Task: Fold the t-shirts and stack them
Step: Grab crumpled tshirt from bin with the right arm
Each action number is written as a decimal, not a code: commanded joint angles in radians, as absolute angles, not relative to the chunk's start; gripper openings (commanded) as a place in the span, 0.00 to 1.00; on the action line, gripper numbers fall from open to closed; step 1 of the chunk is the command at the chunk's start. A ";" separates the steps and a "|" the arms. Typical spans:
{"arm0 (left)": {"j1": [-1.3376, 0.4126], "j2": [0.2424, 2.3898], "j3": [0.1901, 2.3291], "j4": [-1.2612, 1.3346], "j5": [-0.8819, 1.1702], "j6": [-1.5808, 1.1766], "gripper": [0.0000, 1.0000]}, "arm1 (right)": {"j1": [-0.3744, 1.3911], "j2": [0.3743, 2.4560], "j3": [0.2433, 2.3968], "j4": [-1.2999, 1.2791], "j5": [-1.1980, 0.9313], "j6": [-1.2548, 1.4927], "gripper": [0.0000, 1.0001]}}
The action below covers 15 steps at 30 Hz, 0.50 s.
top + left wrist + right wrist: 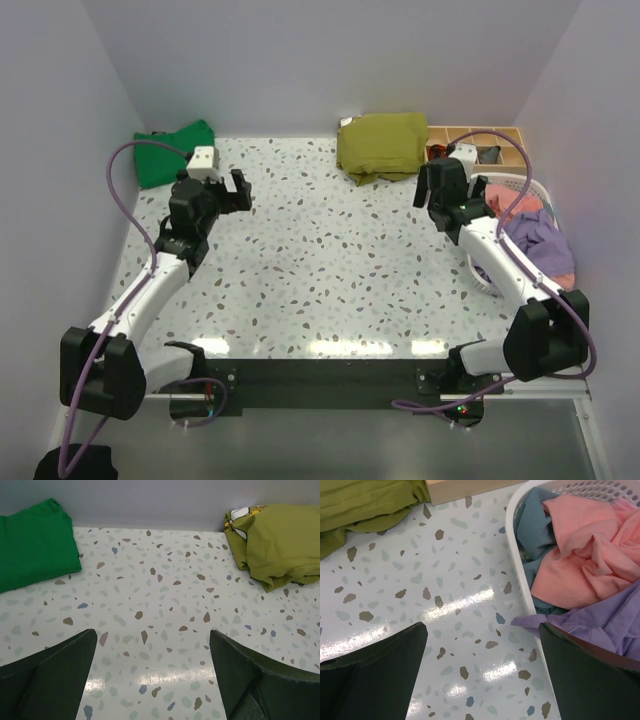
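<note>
A lavender-purple t-shirt point(540, 240) lies crumpled in the white basket point(478, 283) at the right, hanging over its rim; it also shows in the right wrist view point(600, 625). A folded bright green t-shirt point(175, 152) lies at the far left corner and shows in the left wrist view point(32, 542). A folded olive-green shirt point(382, 145) lies at the far middle. My left gripper point(240, 190) is open and empty above the table, right of the green shirt. My right gripper point(440, 195) is open and empty beside the basket's left rim point(517, 567).
The basket also holds a pink shirt point(585, 545) and a teal one point(532, 525). A wooden compartment box point(485, 145) stands at the far right corner. White walls close in the left, far and right sides. The speckled tabletop point(330, 260) lies between the arms.
</note>
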State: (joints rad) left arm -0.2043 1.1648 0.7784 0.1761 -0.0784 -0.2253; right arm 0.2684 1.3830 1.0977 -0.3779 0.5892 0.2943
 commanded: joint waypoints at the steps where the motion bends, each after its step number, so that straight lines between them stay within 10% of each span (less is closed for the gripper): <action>1: -0.209 1.132 0.805 0.149 -0.009 -0.213 1.00 | 0.272 1.338 1.080 -0.391 0.658 0.333 0.99; 15: -0.221 1.123 0.798 0.189 0.150 -0.236 1.00 | 0.247 1.290 1.086 -0.772 1.106 0.678 0.99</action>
State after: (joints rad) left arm -0.2146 1.1255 0.7784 0.1459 0.0681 -0.2260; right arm 0.2520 1.3418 1.0779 -0.5758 0.8894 0.4957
